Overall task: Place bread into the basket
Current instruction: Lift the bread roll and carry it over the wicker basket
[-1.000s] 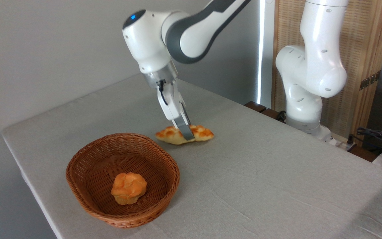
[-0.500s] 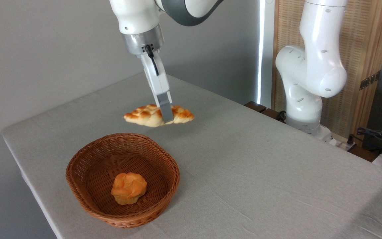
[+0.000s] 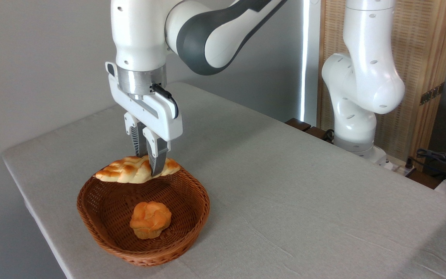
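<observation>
- The golden braided bread loaf is clamped between the gripper fingers.
- It is held over the far rim of the oval brown wicker basket.
- A round orange bun lies inside.

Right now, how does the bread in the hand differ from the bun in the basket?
The bread is long, braided and pointed; the bun is small and round. The bread is held by the hand at the basket rim; the bun rests inside. Both are golden-orange.
</observation>
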You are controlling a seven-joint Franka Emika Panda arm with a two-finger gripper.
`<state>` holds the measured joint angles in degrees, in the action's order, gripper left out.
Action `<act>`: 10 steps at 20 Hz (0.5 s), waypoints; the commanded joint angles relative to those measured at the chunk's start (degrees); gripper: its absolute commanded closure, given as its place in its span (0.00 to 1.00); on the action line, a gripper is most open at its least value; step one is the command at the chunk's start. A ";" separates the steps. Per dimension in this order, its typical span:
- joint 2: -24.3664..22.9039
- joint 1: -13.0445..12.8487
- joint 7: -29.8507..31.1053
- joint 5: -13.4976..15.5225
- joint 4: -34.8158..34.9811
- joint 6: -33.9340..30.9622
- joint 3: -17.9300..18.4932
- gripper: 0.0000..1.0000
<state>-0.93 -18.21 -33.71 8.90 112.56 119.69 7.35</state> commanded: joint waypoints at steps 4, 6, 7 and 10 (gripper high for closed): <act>4.79 -0.33 0.93 -0.71 -0.93 3.96 -2.86 0.00; 5.67 -0.33 0.93 -1.07 -0.93 5.37 -3.57 0.00; 5.85 -0.33 0.93 -1.16 -0.93 5.64 -3.57 0.00; 5.77 -0.33 0.93 -1.16 -1.02 6.08 -3.57 0.00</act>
<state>4.81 -18.45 -33.17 8.59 112.42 125.31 3.52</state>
